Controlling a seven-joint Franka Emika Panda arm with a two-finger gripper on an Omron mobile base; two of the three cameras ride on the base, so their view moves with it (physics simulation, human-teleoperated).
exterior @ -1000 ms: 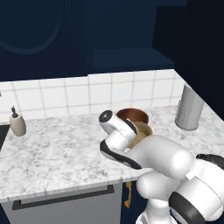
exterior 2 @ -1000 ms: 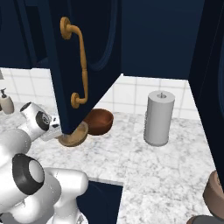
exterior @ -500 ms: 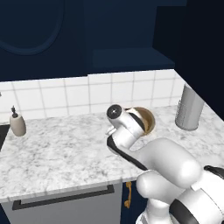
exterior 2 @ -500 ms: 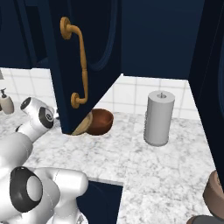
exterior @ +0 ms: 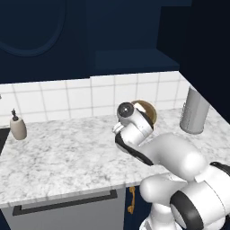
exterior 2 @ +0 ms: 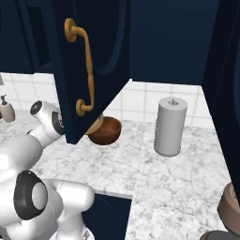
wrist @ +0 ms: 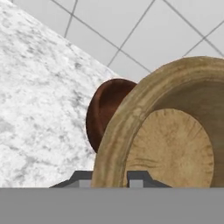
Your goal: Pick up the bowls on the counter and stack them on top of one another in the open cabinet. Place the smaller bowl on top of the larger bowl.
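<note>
Your gripper (wrist: pixel 110 177) is clamped on the rim of the tan bowl (wrist: pixel 175 140). That edge-only pinch could slip, and the cabinet door (exterior 2: pixel 89 70) hangs close enough to clip it.

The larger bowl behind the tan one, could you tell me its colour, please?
Dark reddish-brown larger bowl, clearest in the right base view.

Arm (exterior: pixel 175 157): glossy white shell built of rounded, bulbous segments. Joints marked by dark grey to black bands between the segments. One segment end carries a round dark grey cap with a paler centre, ringed in white. A large pale grey disc with a black rim sits on the lowest, widest segment. No cables, screws or lettering can be made out. Claw (wrist: pixel 112 177): two small dark grey finger tips with flat, lighter grey faces.
</note>
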